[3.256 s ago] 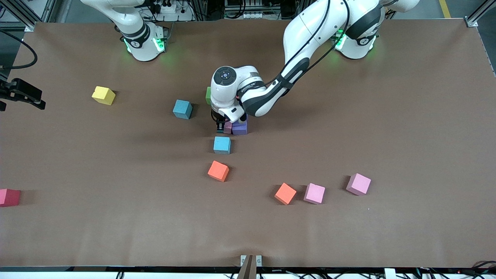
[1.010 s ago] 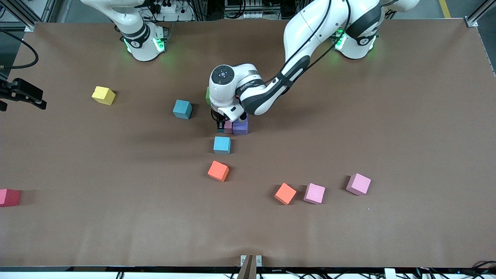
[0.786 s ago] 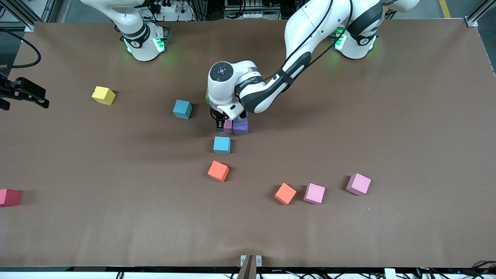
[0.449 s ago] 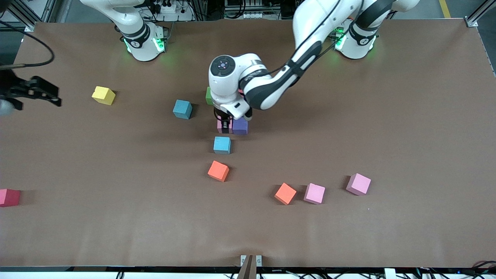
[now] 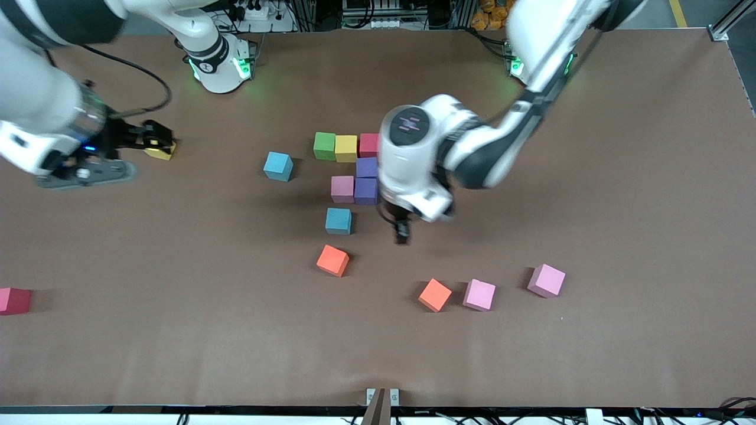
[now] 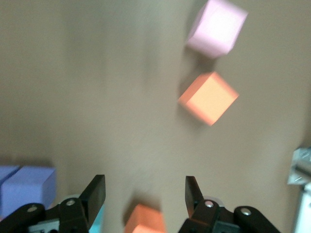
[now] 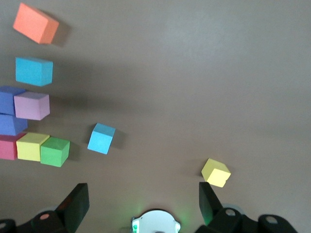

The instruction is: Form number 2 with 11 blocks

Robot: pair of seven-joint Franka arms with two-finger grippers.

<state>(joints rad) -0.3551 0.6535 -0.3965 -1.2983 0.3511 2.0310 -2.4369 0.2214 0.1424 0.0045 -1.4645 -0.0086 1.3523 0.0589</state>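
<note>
The part-built number 2 lies mid-table: green [image 5: 324, 146], yellow [image 5: 346, 148] and red [image 5: 369, 145] blocks in a row, two purple blocks [image 5: 366, 179] below the red one, and a pink block [image 5: 342, 189] beside the lower purple. My left gripper [image 5: 403, 233] is open and empty in the air over bare table, between the purple blocks and an orange block [image 5: 435, 294]. In the left wrist view the left gripper [image 6: 146, 191] is open. My right gripper [image 5: 158, 137] is open over a loose yellow block [image 5: 159, 153]. The right wrist view [image 7: 143, 204] shows it open, with that yellow block [image 7: 215, 172] beside one finger.
Loose blocks: light blue [image 5: 278, 166] beside the green one, light blue [image 5: 338, 221] and orange [image 5: 332, 260] nearer the front camera, two pink [image 5: 479, 294] [image 5: 546, 280] beside the other orange, and a red one [image 5: 14, 300] at the right arm's end.
My left gripper let go of the pink block beside the purple one, rose and moved toward the front camera. My right arm swung in over the loose yellow block.
</note>
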